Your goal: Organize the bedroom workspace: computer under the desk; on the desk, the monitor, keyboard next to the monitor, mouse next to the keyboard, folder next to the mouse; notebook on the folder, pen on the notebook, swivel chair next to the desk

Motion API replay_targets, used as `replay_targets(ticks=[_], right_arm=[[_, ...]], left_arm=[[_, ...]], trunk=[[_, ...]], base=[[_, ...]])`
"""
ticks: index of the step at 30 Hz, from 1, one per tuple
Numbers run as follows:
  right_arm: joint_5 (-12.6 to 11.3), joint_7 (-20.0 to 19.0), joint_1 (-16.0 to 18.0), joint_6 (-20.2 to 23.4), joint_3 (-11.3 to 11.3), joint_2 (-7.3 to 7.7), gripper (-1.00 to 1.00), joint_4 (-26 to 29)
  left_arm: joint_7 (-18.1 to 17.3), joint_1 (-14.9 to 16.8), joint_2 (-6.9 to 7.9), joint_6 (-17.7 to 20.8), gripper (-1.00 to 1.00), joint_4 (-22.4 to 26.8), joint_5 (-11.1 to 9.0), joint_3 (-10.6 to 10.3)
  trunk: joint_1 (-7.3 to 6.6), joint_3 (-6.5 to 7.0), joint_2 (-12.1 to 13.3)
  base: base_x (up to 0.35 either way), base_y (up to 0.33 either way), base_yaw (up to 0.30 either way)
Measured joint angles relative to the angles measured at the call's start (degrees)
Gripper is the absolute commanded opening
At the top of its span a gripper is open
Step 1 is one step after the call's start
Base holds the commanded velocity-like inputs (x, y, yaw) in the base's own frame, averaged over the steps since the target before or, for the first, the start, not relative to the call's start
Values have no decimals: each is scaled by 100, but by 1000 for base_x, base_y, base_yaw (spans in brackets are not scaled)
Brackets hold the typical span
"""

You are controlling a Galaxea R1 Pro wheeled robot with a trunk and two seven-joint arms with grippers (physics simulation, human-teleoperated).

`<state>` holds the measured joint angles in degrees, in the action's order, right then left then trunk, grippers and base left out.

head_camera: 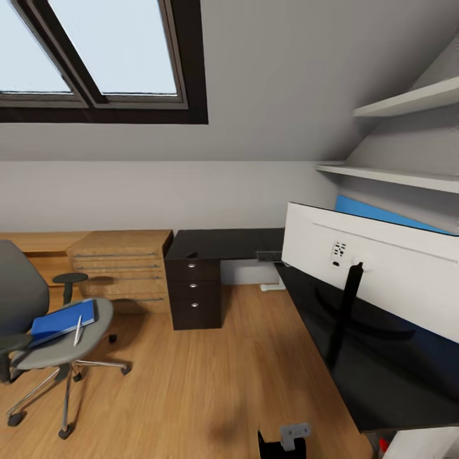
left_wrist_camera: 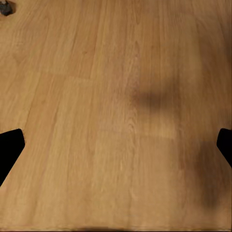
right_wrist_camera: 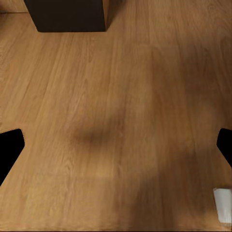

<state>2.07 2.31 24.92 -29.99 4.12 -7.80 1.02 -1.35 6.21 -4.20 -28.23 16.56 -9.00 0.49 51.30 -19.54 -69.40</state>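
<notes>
Both arms hang low with their grippers aimed down at the plank floor (head_camera: 210, 382). In each wrist view the two black fingertips sit at opposite edges of the picture, so the left gripper (left_wrist_camera: 116, 145) and the right gripper (right_wrist_camera: 116, 145) both have their jaws spread wide with nothing between them.

The head view takes in the workspace. The swivel chair (head_camera: 38, 325) stands at the left, well apart from the desk (head_camera: 223, 243), and the blue folder (head_camera: 60, 322) lies on its seat with the pen (head_camera: 78, 330) resting partly across the folder's near edge. The monitor (head_camera: 382, 268) stands on the desk's near wing, its white back and thin black stand facing the camera. Part of the keyboard (head_camera: 269, 256) shows on the desk just past the monitor's corner. The black drawer unit (head_camera: 194, 293) sits under the far wing, beside a wooden dresser (head_camera: 121, 268).

The right wrist view adds the drawer unit's dark base (right_wrist_camera: 67, 17) on the floor (and a small pale object I cannot identify at one corner). The left wrist view gives bare planks and a soft shadow.
</notes>
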Motion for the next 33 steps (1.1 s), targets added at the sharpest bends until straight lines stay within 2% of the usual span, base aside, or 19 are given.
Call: replay_targets(ticks=[9, 16, 25, 33], right_arm=[[2, 0, 0, 0, -1, 6, 100, 0], [2, 0, 0, -2, -1, 16, 100, 0], [-11, 0, -1, -3, 0, 29, 100, 5], [-15, 0, 0, -2, -1, 25, 100, 8]], left_arm=[[0, 0, 0, -2, 100, 0, 2, 0], [5, 0, 6, -8, 100, 0, -1, 3], [14, 1, 42, -9, 100, -2, -11, 13], [16, 0, 60, -9, 100, 0, -14, 17]], trunk=[[-2, 0, 0], [-3, 0, 0], [-4, 12, 0], [-4, 16, 0]], base=[[-243, 0, 0], [-35, 0, -11], [-4, 0, -163], [0, 0, -41]])
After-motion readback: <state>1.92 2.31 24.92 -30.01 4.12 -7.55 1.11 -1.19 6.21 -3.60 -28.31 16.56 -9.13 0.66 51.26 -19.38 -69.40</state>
